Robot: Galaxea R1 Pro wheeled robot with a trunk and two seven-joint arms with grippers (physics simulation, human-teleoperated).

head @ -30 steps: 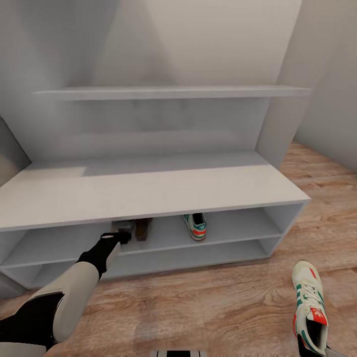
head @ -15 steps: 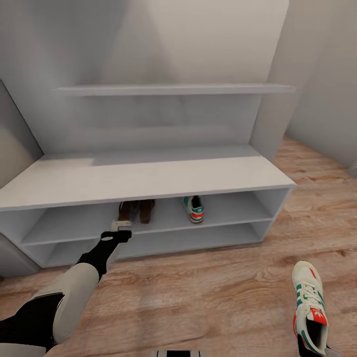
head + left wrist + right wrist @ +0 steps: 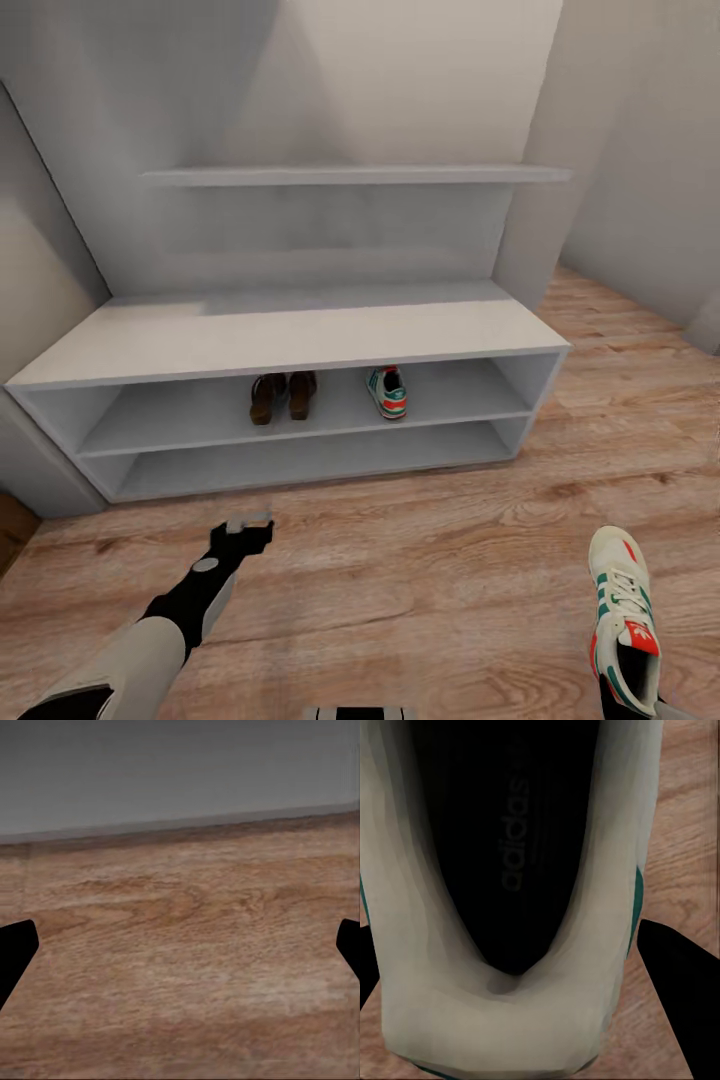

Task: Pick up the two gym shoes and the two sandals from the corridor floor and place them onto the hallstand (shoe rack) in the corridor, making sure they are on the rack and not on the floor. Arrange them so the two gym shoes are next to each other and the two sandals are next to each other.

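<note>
Two sandals (image 3: 283,396) and one gym shoe (image 3: 387,391) sit on the hallstand (image 3: 290,340); left tool (image 3: 250,527) gapes empty, right tool (image 3: 517,1020) grips the second gym shoe (image 3: 624,612)

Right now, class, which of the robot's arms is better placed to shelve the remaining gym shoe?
The right. Its gripper straddles the heel of the gym shoe, while the left gripper is open over bare floor. The other gym shoe sits on the hallstand.

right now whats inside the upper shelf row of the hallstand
On the upper row of the hallstand sit the two brown sandals side by side, and one gym shoe apart to their right. The bench top hides the row's back, so anything deep in there cannot be made out.
</note>
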